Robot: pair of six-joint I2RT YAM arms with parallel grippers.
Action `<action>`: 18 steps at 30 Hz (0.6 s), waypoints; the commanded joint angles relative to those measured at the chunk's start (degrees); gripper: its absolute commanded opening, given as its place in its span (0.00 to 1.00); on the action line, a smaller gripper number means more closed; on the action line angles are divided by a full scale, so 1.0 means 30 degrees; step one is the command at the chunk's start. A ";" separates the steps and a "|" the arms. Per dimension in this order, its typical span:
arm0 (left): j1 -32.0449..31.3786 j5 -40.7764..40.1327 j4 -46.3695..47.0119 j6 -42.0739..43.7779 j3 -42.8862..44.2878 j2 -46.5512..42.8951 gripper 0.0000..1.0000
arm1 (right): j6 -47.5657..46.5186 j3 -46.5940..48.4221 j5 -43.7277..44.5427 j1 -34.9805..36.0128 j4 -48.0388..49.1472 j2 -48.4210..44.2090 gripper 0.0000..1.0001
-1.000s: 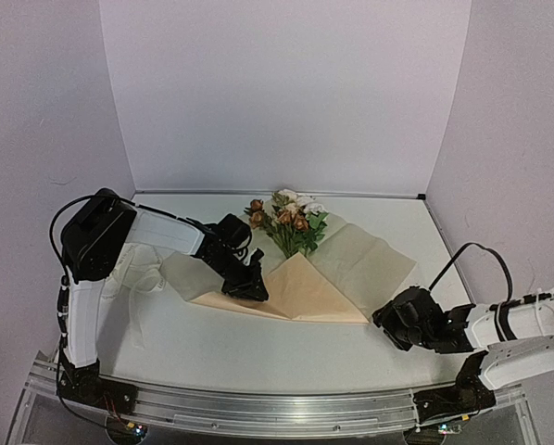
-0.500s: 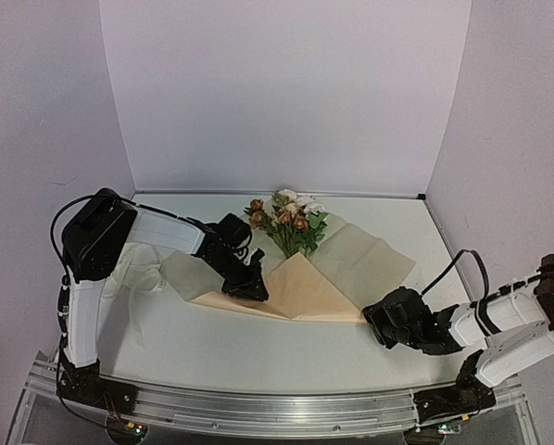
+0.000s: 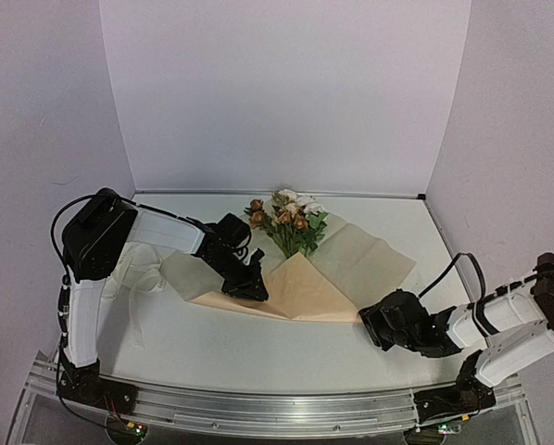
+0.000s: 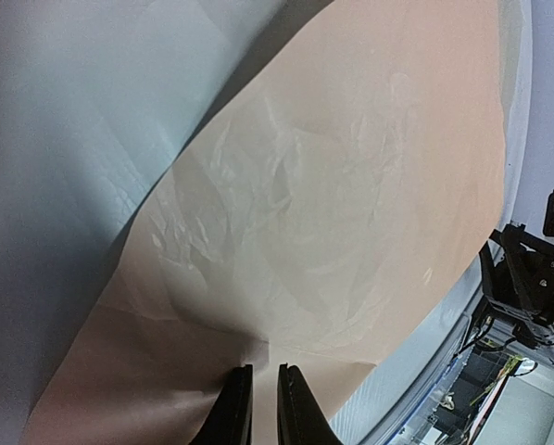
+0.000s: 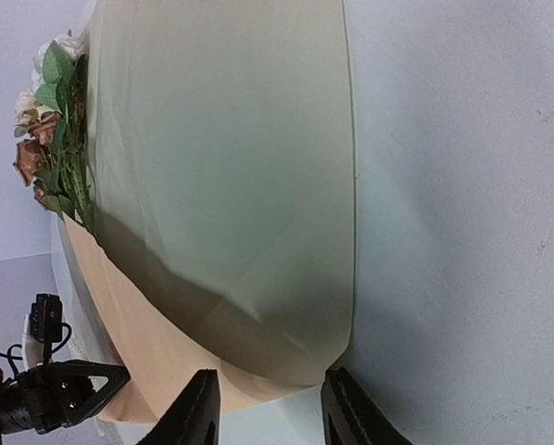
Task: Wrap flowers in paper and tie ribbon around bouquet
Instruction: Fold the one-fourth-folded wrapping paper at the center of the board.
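The paper (image 3: 360,260) is being pinched by the near-closed left gripper (image 3: 250,288), keeping its fold over the flowers (image 3: 291,221); its corner is being straddled, for grasping, by the open, empty right gripper (image 5: 272,375).

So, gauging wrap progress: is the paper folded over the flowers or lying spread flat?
Partly folded: an orange flap of the paper covers the stems of the flowers, while its pale right portion lies flat.

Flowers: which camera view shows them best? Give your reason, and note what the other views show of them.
The top view: the flowers show heads and leaves together, lying on the paper. The right wrist view catches them only at its left edge, seen sideways. The left wrist view shows paper only.
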 commanded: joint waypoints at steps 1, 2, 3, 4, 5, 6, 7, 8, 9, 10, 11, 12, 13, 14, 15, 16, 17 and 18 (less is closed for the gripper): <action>0.0110 -0.1392 -0.0897 0.0294 0.0097 0.0974 0.13 | -0.0314 -0.0285 -0.0841 0.0159 -0.1880 0.1389 0.38; 0.0110 -0.1395 -0.0896 0.0295 0.0074 0.0940 0.13 | -0.0503 -0.0247 -0.0807 0.0159 -0.1708 0.1525 0.37; 0.0110 -0.1403 -0.0887 0.0295 0.0039 0.0918 0.12 | -0.0718 -0.0242 -0.0757 0.0159 -0.1531 0.1614 0.35; 0.0103 -0.1418 -0.0889 0.0300 0.0003 0.0889 0.12 | -0.0939 -0.0241 -0.0710 0.0159 -0.1315 0.1668 0.34; 0.0098 -0.1431 -0.0889 0.0296 -0.0032 0.0858 0.12 | -0.1183 -0.0249 -0.0668 0.0159 -0.1123 0.1673 0.32; 0.0108 -0.1433 -0.0865 0.0265 -0.0062 0.0837 0.12 | -0.1468 -0.0272 -0.0632 0.0159 -0.1040 0.1612 0.31; 0.0108 -0.1438 -0.0837 0.0260 -0.0101 0.0820 0.12 | -0.1755 -0.0255 -0.0576 0.0159 -0.1027 0.1468 0.30; 0.0106 -0.1434 -0.0836 0.0265 -0.0125 0.0812 0.13 | -0.2060 -0.0244 -0.0517 0.0159 -0.1036 0.1313 0.29; 0.0108 -0.1454 -0.0805 0.0277 -0.0129 0.0796 0.12 | -0.2373 -0.0186 -0.0498 0.0159 -0.1048 0.1112 0.28; 0.0103 -0.1454 -0.0807 0.0265 -0.0130 0.0813 0.12 | -0.2817 -0.0124 -0.0456 0.0159 -0.1051 0.0933 0.26; 0.0108 -0.1436 -0.0813 0.0259 -0.0130 0.0818 0.12 | -0.3268 -0.0072 -0.0365 0.0159 -0.1109 0.0726 0.25; 0.0109 -0.1434 -0.0821 0.0259 -0.0130 0.0819 0.12 | -0.3601 0.0024 -0.0327 0.0159 -0.1232 0.0549 0.22; 0.0110 -0.1425 -0.0818 0.0262 -0.0108 0.0819 0.12 | -0.3879 0.0128 -0.0359 0.0159 -0.1432 0.0384 0.20; 0.0110 -0.1415 -0.0806 0.0263 -0.0084 0.0819 0.12 | -0.4134 0.0272 -0.0435 0.0159 -0.1707 0.0255 0.16; 0.0110 -0.1409 -0.0795 0.0258 -0.0076 0.0814 0.12 | -0.4414 0.0448 -0.0524 0.0159 -0.1971 0.0167 0.11; 0.0110 -0.1400 -0.0795 0.0260 -0.0070 0.0795 0.12 | -0.4718 0.0591 -0.0651 0.0159 -0.2120 0.0089 0.08; 0.0110 -0.1388 -0.0807 0.0289 -0.0051 0.0770 0.12 | -0.4931 0.0822 -0.0745 0.0159 -0.2367 0.0002 0.03; 0.0103 -0.1367 -0.0809 0.0325 -0.0046 0.0718 0.13 | -0.5264 0.1027 -0.0829 0.0159 -0.2810 -0.0186 0.00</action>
